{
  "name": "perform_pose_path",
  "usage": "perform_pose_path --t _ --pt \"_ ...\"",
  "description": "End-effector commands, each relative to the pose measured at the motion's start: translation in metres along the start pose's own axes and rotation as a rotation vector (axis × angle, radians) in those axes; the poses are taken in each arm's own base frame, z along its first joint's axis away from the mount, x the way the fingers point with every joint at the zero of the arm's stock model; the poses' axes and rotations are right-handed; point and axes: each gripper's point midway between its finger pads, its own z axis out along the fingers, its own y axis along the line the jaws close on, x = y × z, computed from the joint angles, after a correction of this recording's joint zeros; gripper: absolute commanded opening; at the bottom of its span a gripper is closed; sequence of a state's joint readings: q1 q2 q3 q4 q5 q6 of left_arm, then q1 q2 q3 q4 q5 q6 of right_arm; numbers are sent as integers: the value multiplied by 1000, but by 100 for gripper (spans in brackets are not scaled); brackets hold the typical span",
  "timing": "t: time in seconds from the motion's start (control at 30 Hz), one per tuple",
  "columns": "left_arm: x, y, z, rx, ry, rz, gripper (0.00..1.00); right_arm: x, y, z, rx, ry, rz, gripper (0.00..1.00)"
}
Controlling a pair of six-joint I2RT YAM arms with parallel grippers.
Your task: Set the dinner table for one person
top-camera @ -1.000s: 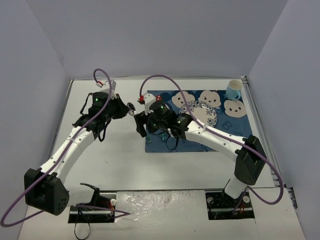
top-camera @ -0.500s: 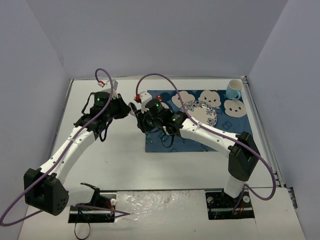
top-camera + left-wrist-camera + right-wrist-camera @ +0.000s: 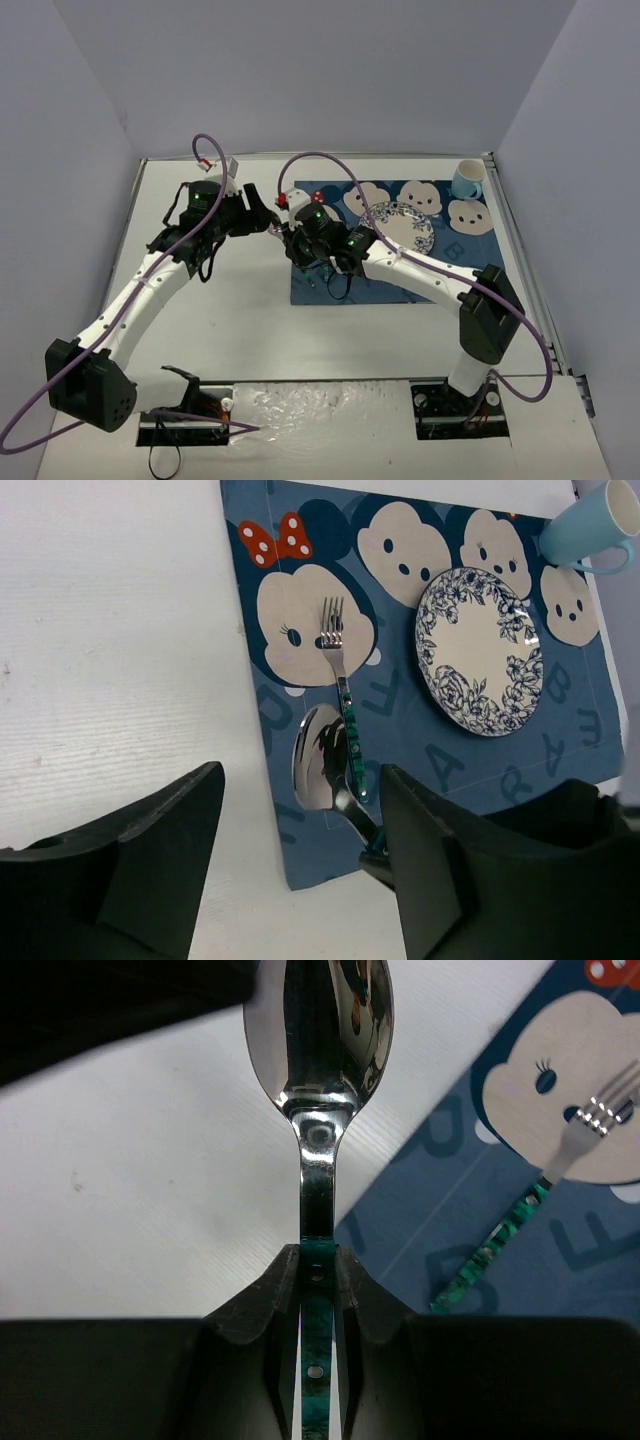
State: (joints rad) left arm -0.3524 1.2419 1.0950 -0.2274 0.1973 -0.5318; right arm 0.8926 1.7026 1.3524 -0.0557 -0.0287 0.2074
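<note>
Plain grey walls point(image 3: 300, 70) box in one white dinner table point(image 3: 230, 300), which I see spanning the whole floor under both arms. On its far right part lies one blue cartoon placemat point(image 3: 470, 760). The placemat carries one patterned plate point(image 3: 478, 650) and one fork point(image 3: 338, 670), with one pale blue mug point(image 3: 590, 525) at its far right corner. My right gripper point(image 3: 318, 1270) is clamped on the green handle of the one spoon point(image 3: 318, 1060), beside the fork. My left gripper point(image 3: 300, 780) hangs above, fingers spread apart.

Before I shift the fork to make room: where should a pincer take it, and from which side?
Probably take the fork by its green handle, midway, from straight above, fingers across its narrow width. It lies flat on the placemat; the spoon in the right pincer crowds its near end.
</note>
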Motion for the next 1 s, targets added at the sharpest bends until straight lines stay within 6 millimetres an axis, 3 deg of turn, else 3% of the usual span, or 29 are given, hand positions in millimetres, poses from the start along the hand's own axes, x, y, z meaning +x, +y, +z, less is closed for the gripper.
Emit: perform_pose_path --t 0.0,0.07,0.17,0.5,0.63,0.77,0.87,0.97 --pt "-33 -13 -19 13 -86 54 73 -15 -45 -26 112 -92 48 0" --pt "-30 -5 -24 -21 -81 78 82 -10 -75 -37 170 -93 88 0" --pt "-19 15 -30 -106 -55 100 92 18 -139 -53 303 -50 133 0" --pt "33 87 -46 -355 49 192 97 61 -326 -135 689 28 254 0" --pt "43 100 -46 -402 80 191 97 66 -381 -151 762 70 241 0" --pt "43 103 -44 -414 91 176 97 85 -415 -149 767 124 263 0" --pt "45 106 -43 -422 107 168 97 93 -424 -145 745 146 255 0" --pt "45 108 -43 -427 111 154 97 118 -437 -137 732 221 240 0"
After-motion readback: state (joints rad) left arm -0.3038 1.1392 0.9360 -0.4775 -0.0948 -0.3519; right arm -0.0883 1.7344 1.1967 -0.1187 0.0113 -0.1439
